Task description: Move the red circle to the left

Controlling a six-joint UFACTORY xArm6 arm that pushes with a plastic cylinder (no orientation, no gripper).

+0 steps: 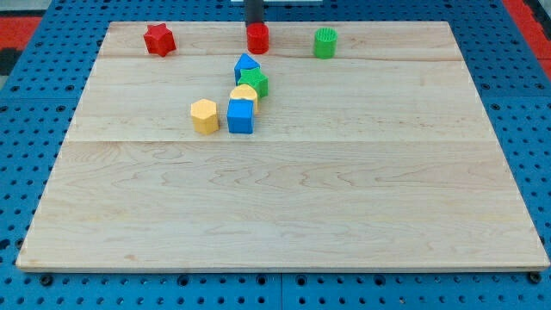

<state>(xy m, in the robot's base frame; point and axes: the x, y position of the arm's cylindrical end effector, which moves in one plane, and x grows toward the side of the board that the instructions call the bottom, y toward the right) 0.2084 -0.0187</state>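
While touching the red circle (257, 38), my tip (256, 25) gripperless; red star (159, 40) leftward, green cylinder (325, 42) rightward.

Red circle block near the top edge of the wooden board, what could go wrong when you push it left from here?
1. My tip sits right behind the red circle block, at the view's top, not on its right side, so a push from here would likely send it down the board rather than left.
2. The red star block lies in the leftward path; a long push could knock it.
3. The wooden board edge is close; a skewed push might slide the circle off.
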